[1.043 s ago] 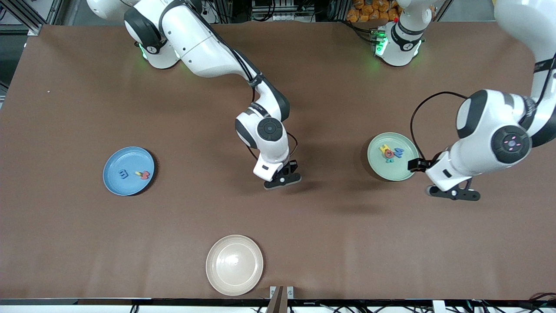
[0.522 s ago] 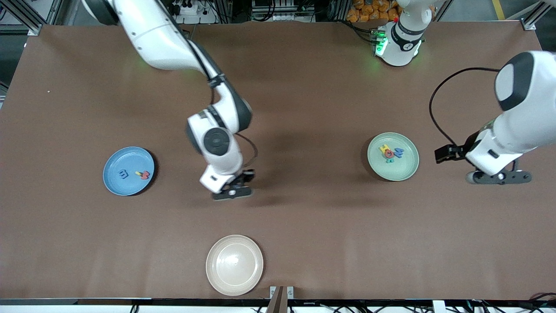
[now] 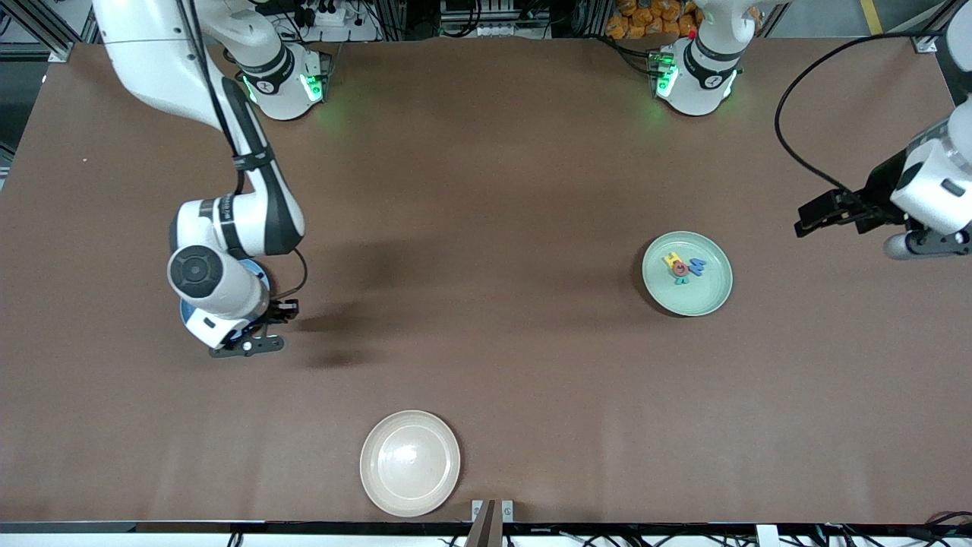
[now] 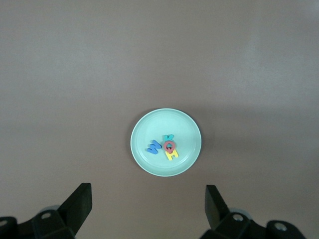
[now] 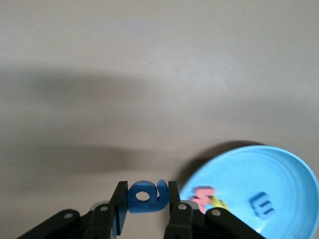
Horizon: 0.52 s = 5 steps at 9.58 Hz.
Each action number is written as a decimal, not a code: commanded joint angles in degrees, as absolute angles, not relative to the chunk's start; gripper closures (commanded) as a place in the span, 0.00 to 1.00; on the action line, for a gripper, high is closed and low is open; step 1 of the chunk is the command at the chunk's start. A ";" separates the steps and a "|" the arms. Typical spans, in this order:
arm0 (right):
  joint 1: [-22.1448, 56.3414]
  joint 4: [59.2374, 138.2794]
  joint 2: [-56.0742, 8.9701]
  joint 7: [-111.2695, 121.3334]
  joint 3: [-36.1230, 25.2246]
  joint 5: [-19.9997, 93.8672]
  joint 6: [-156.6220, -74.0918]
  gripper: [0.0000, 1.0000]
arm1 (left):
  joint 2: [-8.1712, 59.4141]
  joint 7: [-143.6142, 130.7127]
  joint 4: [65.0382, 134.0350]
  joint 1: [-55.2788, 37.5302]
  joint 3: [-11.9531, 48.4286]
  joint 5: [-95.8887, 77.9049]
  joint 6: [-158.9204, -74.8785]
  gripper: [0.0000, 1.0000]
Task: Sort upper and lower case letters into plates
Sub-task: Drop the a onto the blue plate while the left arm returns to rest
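My right gripper is shut on a small blue letter, held upright between the fingers, over the table just at the rim of the blue plate. The right arm hides most of that plate in the front view. In it lie a pink letter, a yellow one and a blue one. The mint plate holds several letters; it also shows in the left wrist view. My left gripper is open and empty, high over the table at the left arm's end.
A larger cream-white plate with nothing in it sits near the table edge nearest the front camera, about midway along it. Bare brown table lies between the blue and mint plates.
The right arm has swung from the table's middle to the blue plate, carrying the blue letter. The left arm has drawn away from the mint plate toward its own end of the table.
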<state>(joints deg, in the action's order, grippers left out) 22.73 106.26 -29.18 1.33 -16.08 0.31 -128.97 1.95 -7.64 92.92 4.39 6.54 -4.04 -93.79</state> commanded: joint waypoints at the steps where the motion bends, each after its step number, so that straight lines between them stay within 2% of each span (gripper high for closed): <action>1: 17.07 108.89 -26.99 11.81 -15.64 -0.09 -129.02 0.96 | 0.09 -6.59 92.55 1.67 3.34 -4.66 -89.40 0.00; 2: 16.79 109.24 -26.46 12.30 -15.73 -0.09 -128.94 0.46 | 0.00 -4.07 92.55 1.41 3.34 -3.18 -89.47 0.00; 3: 16.61 109.94 -25.50 12.30 -15.73 -0.09 -129.02 0.00 | 0.00 -1.95 92.46 0.28 3.34 -1.51 -89.47 0.00; 5: 16.00 113.10 -21.91 12.30 -15.47 -0.09 -129.46 0.00 | 0.00 -1.85 92.46 0.09 3.34 -0.53 -89.47 0.00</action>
